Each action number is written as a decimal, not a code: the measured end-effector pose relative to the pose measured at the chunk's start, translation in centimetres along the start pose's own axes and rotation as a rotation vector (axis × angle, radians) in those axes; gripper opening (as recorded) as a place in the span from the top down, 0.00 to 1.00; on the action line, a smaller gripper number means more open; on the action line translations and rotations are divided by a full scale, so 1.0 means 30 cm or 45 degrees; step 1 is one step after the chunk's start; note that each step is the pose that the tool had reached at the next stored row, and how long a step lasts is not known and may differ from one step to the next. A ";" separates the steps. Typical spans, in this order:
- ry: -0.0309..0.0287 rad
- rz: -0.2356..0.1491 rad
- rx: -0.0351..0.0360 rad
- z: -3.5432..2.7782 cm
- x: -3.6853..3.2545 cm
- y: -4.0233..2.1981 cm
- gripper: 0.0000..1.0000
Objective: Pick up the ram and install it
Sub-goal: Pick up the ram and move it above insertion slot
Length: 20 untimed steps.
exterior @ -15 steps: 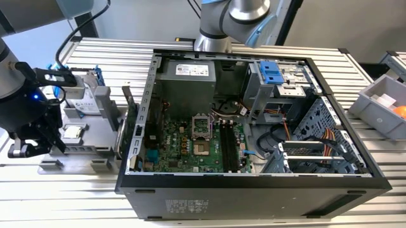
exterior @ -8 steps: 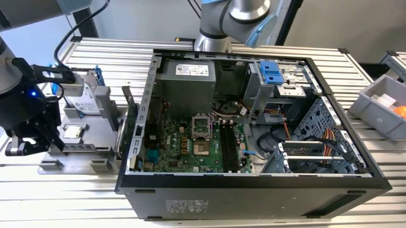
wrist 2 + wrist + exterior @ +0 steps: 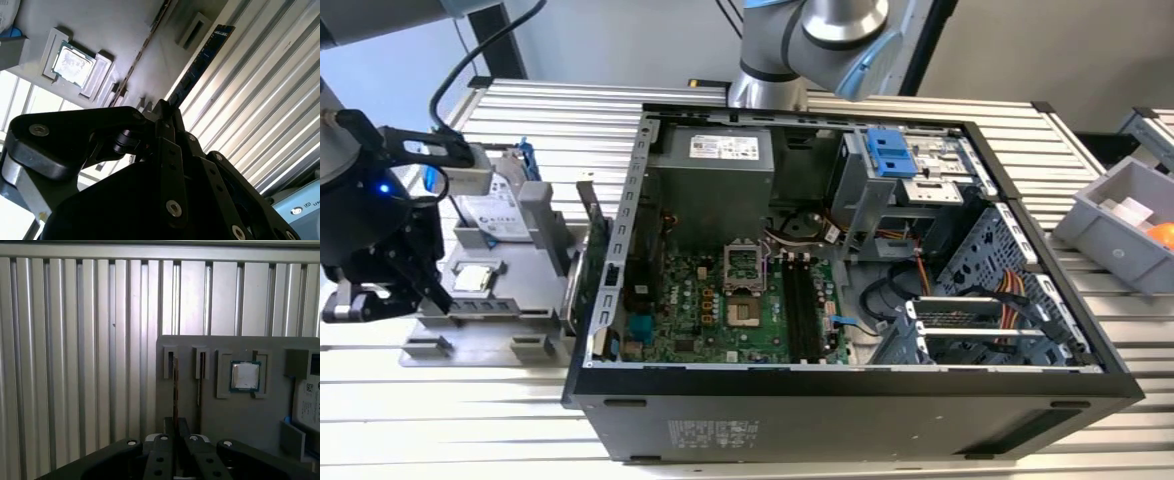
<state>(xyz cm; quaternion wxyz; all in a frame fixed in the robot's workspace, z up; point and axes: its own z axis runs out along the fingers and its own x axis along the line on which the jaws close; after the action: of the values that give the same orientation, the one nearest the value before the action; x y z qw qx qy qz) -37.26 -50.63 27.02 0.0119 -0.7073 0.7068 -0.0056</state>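
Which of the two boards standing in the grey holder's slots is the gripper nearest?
The ram, the dark bluish stick in the slot at the outer edge of the holder; the gripper is at its end. The card stands one slot inward.

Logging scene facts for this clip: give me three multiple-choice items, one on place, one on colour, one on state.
1. The pincer is: A in a bin; B at the grey holder; C on the floor.
2. The drive-bay latch is: A red; B blue; C yellow.
3. The computer case is: A open; B closed; C overturned.
Answers: B, it sits at the grey holder, in line with the ram; B, the latch is plainly blue; A, the motherboard shows inside.
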 end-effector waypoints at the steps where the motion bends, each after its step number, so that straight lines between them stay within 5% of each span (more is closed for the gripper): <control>1: 0.0000 0.000 0.0000 -0.004 0.000 0.000 1.00; 20: 0.0003 0.007 0.0000 -0.044 0.000 -0.001 1.00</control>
<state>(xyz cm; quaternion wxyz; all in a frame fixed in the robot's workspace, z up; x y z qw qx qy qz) -37.26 -50.63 28.34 0.0118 -0.7054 0.7087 -0.0056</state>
